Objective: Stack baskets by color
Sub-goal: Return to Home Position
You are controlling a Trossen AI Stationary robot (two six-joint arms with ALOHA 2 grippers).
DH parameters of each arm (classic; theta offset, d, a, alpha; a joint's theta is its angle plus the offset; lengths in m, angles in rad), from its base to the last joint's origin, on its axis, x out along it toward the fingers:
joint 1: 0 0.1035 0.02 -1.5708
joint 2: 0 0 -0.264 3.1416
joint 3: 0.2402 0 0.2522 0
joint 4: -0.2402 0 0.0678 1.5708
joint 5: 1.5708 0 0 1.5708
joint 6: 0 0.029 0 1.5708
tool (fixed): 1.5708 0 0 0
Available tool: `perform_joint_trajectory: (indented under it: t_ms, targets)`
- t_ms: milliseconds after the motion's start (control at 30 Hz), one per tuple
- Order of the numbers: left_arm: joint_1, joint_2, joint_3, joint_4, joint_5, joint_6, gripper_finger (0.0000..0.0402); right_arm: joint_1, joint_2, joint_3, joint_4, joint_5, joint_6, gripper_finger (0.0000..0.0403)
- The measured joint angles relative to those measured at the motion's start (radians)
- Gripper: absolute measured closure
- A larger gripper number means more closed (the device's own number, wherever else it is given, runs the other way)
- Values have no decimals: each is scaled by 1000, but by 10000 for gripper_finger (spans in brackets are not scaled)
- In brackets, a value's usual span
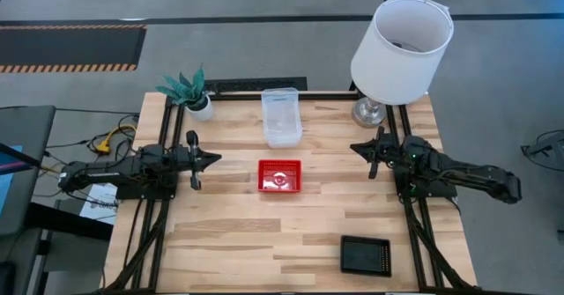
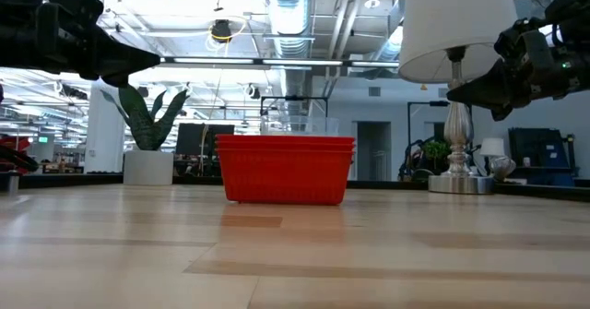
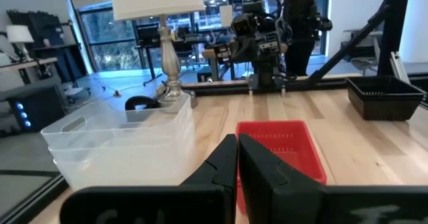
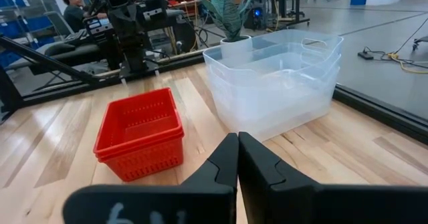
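Observation:
A stack of red baskets (image 1: 279,176) rests on its base at the table's middle; it also shows in the low view (image 2: 285,169). Nested clear baskets (image 1: 282,117) stand toward the far edge, and a black basket stack (image 1: 366,254) sits near the front right. My left gripper (image 1: 214,159) hangs shut at the table's left side, pointing level toward the red baskets (image 3: 284,148), clear of them. My right gripper (image 1: 357,147) hangs shut at the right side, fingers (image 4: 227,158) together, pointing toward the clear baskets (image 4: 277,80) and holding nothing.
A white lampshade on a metal lamp (image 1: 398,53) stands at the far right corner, close to my right arm. A small potted green plant (image 1: 190,92) sits at the far left corner. A person (image 4: 70,7) sits in the room beyond the table.

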Motion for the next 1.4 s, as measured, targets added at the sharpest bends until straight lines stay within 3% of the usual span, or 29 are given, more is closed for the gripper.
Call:
perform_joint_trajectory:
  t_ms: [1400]
  targets:
    - [0,0,-3,1,0,-17,401,0,0,1,1,-1,-1,369]
